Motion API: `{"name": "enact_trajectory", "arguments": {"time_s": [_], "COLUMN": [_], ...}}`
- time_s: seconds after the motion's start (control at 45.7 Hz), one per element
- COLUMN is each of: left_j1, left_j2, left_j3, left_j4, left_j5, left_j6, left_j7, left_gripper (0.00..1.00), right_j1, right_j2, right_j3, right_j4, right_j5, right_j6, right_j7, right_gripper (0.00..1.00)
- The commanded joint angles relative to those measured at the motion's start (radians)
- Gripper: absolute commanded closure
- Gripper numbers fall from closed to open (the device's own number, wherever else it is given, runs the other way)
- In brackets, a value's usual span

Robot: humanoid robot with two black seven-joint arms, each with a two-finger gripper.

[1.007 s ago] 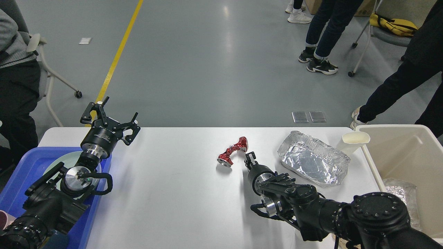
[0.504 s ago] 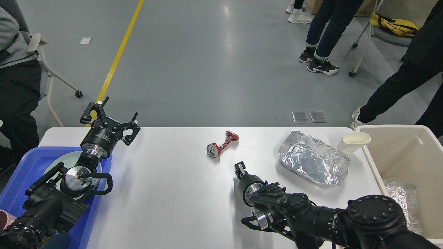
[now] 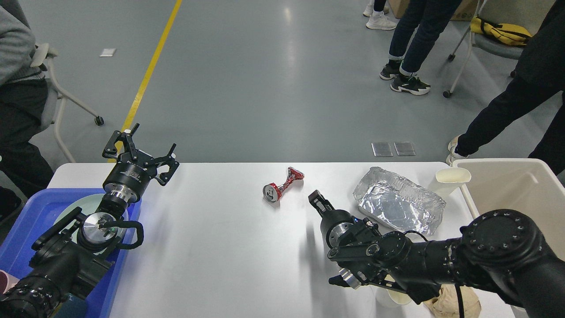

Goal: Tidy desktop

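On the white desktop [image 3: 220,247] lies a crushed red can [image 3: 282,184] near the far middle. To its right sits a crumpled foil tray [image 3: 397,206], and beside that a cream paper cup [image 3: 450,179]. My right gripper [image 3: 317,199] hovers just right of and nearer than the can, touching nothing; it is dark and end-on, so its fingers cannot be told apart. At the desktop's far left corner my left gripper [image 3: 140,149] stands open and empty, above the blue tray [image 3: 26,221].
A pale plate [image 3: 73,210] lies in the blue tray under my left arm. A cream bin [image 3: 516,185] stands at the right edge. Crumpled brown paper [image 3: 459,302] and a white cup [image 3: 393,298] sit at the front right. People stand on the floor beyond.
The red can slid a little to the left earlier and now lies still. My right gripper drew back, then rose and opened. The left arm has not moved.
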Motion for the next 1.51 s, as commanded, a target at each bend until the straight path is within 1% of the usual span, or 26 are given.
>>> {"name": "enact_trajectory", "arguments": {"time_s": [0.0,0.088,0.197,0.241,0.307,0.372,0.416,0.526,0.591,0.613,0.679,0.766,0.832,0.876,0.942,1.117,1.27,1.379,1.489], "left_j1": [0.000,0.000,0.001,0.000,0.001,0.001,0.001,0.001,0.001,0.001,0.000,0.001,0.001,0.001,0.001,0.000,0.000,0.001,0.000], "left_j2": [0.000,0.000,0.000,0.000,0.000,0.000,0.000,0.000,0.000,0.000,0.000,0.000,0.000,0.000,0.000,0.000,0.000,0.000,0.000], "left_j3": [0.000,0.000,0.000,0.000,0.000,0.000,0.000,0.000,0.000,0.000,0.000,0.000,0.000,0.000,0.000,0.000,-0.002,0.000,0.000], "left_j4": [0.000,0.000,0.000,0.000,0.000,0.000,0.000,0.000,0.000,0.000,0.000,0.000,0.000,0.000,0.000,0.000,0.000,0.000,0.000], "left_j5": [0.000,0.000,0.000,0.000,0.000,0.000,0.000,0.000,0.000,0.000,0.001,0.000,0.001,0.001,0.001,0.001,0.000,0.001,0.000], "left_j6": [0.000,0.000,-0.001,0.000,0.000,-0.001,-0.001,0.000,0.000,0.000,0.000,0.000,0.000,0.000,0.000,0.000,0.000,0.000,0.000], "left_j7": [0.000,0.000,0.000,0.000,0.000,0.000,0.000,0.000,0.000,0.000,0.000,0.000,0.000,0.000,0.000,0.000,0.000,0.000,0.000], "left_gripper": [0.04,0.04,0.04,0.04,0.04,0.04,0.04,0.04,0.04,0.04,0.04,0.04,0.04,0.04,0.04,0.04,0.04,0.04,0.04], "right_j1": [0.050,0.138,0.291,0.357,0.463,0.569,0.636,0.785,0.854,0.894,0.971,1.076,1.164,1.221,1.293,1.393,1.408,1.379,1.295], "right_j2": [-0.045,-0.105,-0.186,-0.220,-0.284,-0.343,-0.375,-0.425,-0.432,-0.430,-0.421,-0.410,-0.398,-0.396,-0.395,-0.395,-0.396,-0.395,-0.399], "right_j3": [-0.025,-0.059,-0.159,-0.200,-0.261,-0.323,-0.363,-0.427,-0.456,-0.479,-0.527,-0.579,-0.607,-0.611,-0.613,-0.631,-0.647,-0.697,-0.733], "right_j4": [0.097,0.207,0.331,0.382,0.450,0.508,0.536,0.542,0.542,0.542,0.542,0.546,0.549,0.560,0.591,0.675,0.687,0.689,0.689], "right_j5": [0.007,0.025,0.065,0.065,0.065,0.064,0.062,0.061,0.061,0.059,0.053,0.036,0.022,0.015,0.013,0.013,0.013,0.018,0.021], "right_j6": [-0.002,-0.001,0.016,0.047,0.137,0.263,0.365,0.687,0.872,0.960,1.120,1.312,1.447,1.518,1.553,1.533,1.513,1.451,1.365], "right_j7": [0.000,0.000,0.000,0.000,0.001,0.001,0.003,0.001,-0.003,-0.003,-0.005,-0.012,-0.029,-0.041,-0.066,-0.126,-0.129,-0.129,-0.129], "right_gripper": [0.00,0.00,0.00,0.00,0.00,0.00,0.00,0.00,0.00,0.00,0.00,0.00,0.00,0.00,0.00,0.00,0.00,0.00,0.00]}}
